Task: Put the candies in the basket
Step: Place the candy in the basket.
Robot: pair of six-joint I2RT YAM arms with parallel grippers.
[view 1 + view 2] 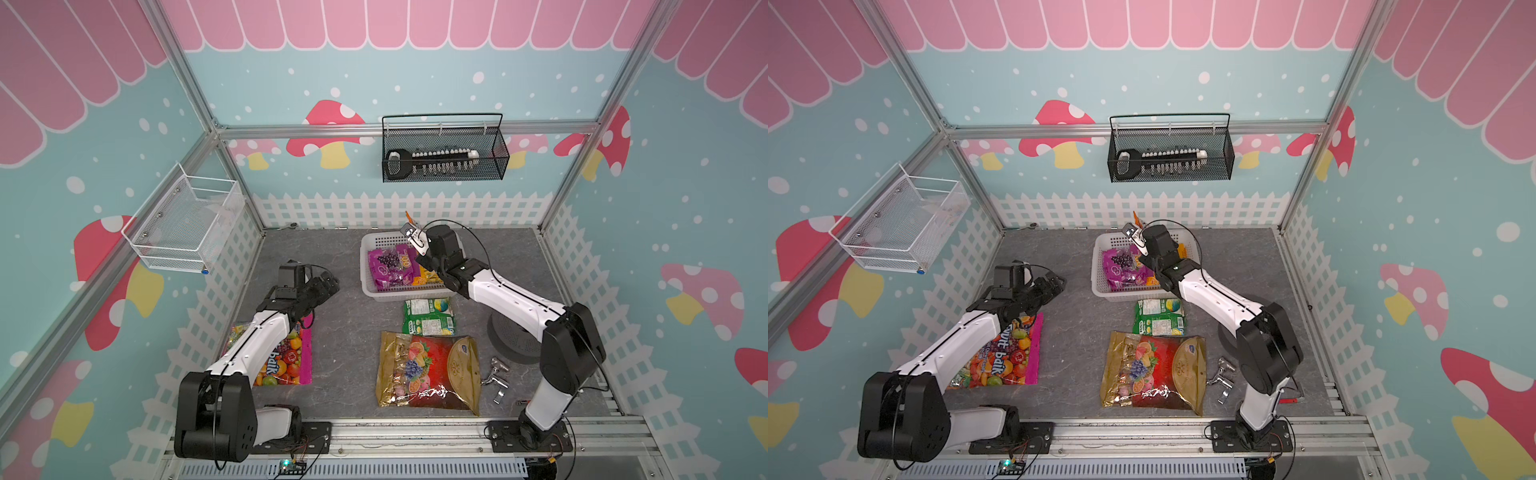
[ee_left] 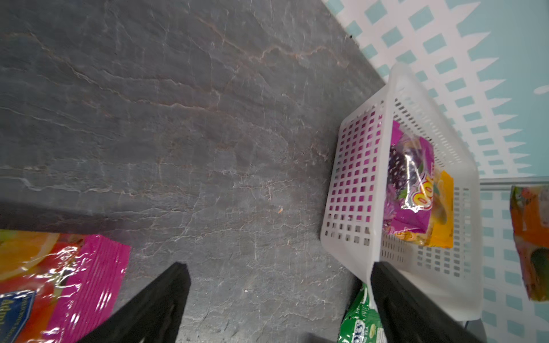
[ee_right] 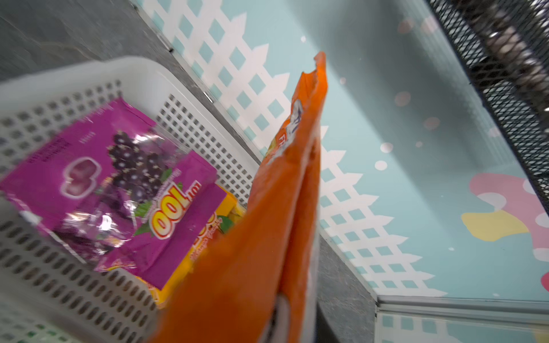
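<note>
The basket (image 1: 365, 266) sits on the grey floor and holds the purple bag (image 1: 390, 266), which lies partly over the yellow bag (image 1: 429, 277). The right gripper (image 1: 412, 227) is raised above the basket's far side, clamped on the orange bag (image 3: 267, 237), which stands on edge in its grip and clear of the bags below. The left gripper (image 2: 279, 268) hangs off the basket's left side, its jaws wide apart with nothing between them. The green bag (image 1: 428, 318) lies flat just in front of the basket. The red-gold bag (image 1: 428, 365) lies further out, beyond the green one. The pink-edged bag (image 1: 291, 357) lies well apart from the basket to its front left, partly under the left arm.
</note>
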